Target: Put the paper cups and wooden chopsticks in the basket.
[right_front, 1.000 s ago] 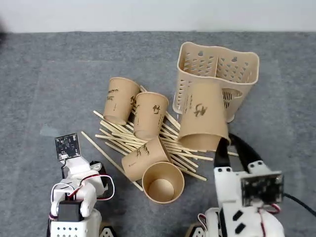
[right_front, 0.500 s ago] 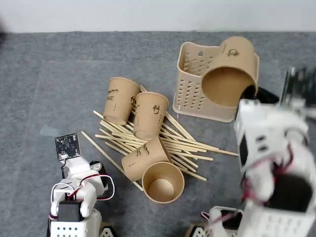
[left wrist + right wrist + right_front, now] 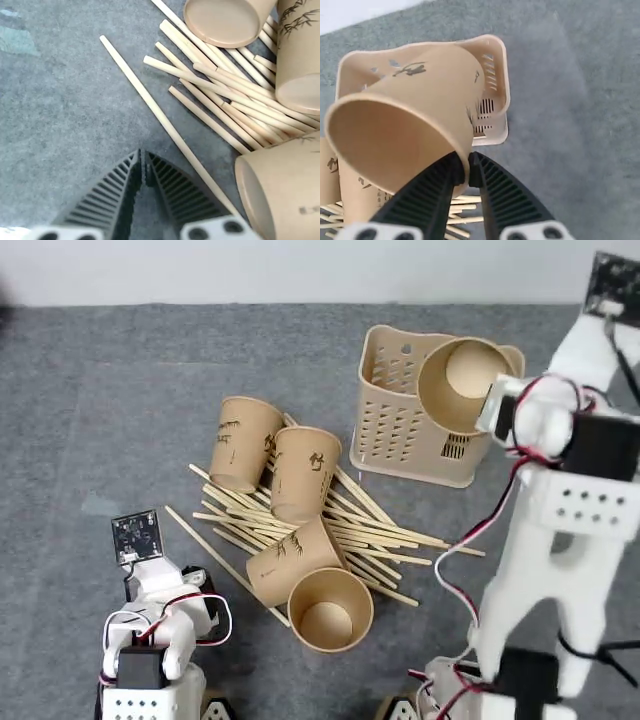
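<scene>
No readable text or numbers, dark brush-style marks on the paper cups (image 3: 246,440), not legible

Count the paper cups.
5. Held cup in right gripper over the basket; left cup, middle cup, lower cup and nearest cup by the chopsticks. None seem hidden.

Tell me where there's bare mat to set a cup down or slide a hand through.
The mat is bare left of the cups, and along the far strip behind the cups and basket. It is crowded in the middle, where chopsticks fan under four cups, and at the basket's right, where the right gripper holds a fifth cup over it.
</scene>
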`<state>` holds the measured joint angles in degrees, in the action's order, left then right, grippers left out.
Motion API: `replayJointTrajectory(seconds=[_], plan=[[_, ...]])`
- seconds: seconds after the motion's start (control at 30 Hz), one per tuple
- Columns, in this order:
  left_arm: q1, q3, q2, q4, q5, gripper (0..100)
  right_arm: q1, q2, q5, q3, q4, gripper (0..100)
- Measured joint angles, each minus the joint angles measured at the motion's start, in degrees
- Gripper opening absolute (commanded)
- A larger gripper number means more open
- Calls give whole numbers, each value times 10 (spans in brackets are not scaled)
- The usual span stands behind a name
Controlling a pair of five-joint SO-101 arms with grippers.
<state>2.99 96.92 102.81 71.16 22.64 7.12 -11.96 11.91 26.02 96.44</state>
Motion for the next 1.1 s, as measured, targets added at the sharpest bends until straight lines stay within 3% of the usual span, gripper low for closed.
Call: replayJointTrajectory(seconds=[0.1,0.37,0.8,0.93,1.1], plan=[[0,0,0,0,0,14,1,13,13,20,4,35],[0,0,0,0,0,14,1,54,55,35,-44,232],[0,0,0,0,0,14,-4,105,70,35,-136,160],[0,0,0,0,0,14,-41,81,70,35,-98,133],[0,0,0,0,0,14,-129,39,6,35,-2,122]])
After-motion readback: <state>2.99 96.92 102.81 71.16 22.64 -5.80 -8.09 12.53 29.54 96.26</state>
